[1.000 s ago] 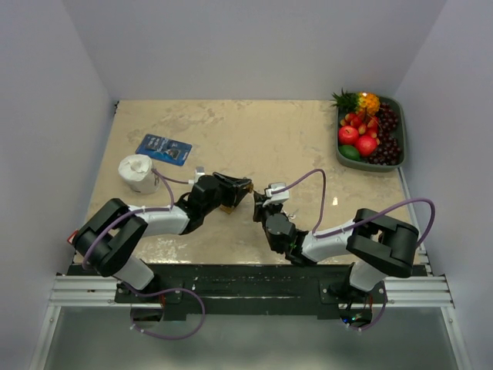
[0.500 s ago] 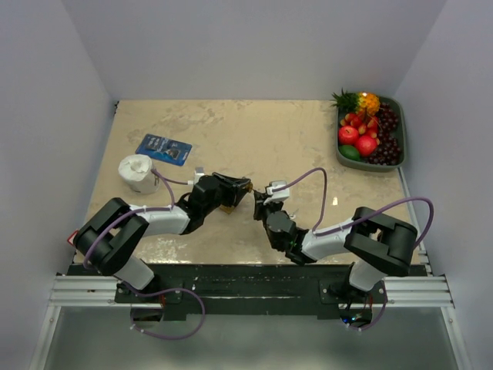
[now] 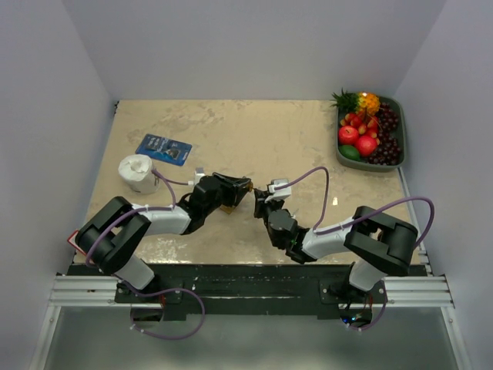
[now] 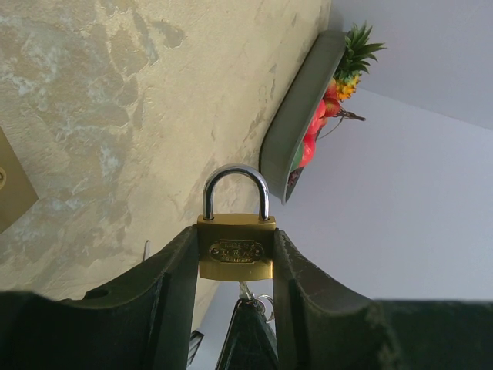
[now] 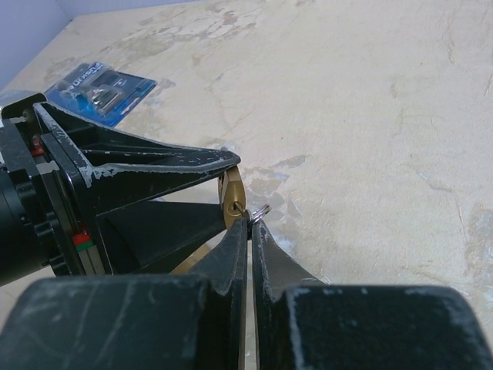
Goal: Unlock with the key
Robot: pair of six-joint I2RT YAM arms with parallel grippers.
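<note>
Brass and steel, the padlock (image 4: 235, 247) is hanging above the table (image 3: 254, 139), near its middle. Its shackle (image 4: 236, 173) is sitting closed, so the lock looks not yet opened. The left gripper (image 4: 235, 254) is clamping the body by its two narrow edges, jaws partly spread to the lock's width, leaving the engraved face and the underside free.

The lock is looking dense for its size, fully rigid and smooth-sided. Such a thing is likely to twist in the pads under torque, so that edge-on hold, low on the body, seems right.

Just below it the key (image 4: 244, 290) is meeting the underside, though its blade is mostly hidden and how deep it is sitting cannot be told. The right gripper (image 5: 249, 227) is pinching the key with jaws almost fully together, and the key ring (image 5: 258, 210) is poking out beside its tips. The key is probably thin, stiff and light, best held flat across its head and turned about its own axis.

Farther out, a blue packet (image 3: 163, 149) and a white roll (image 3: 139, 173) are lying to the left, and a fruit tray (image 3: 397, 116) is resting at the far right.
</note>
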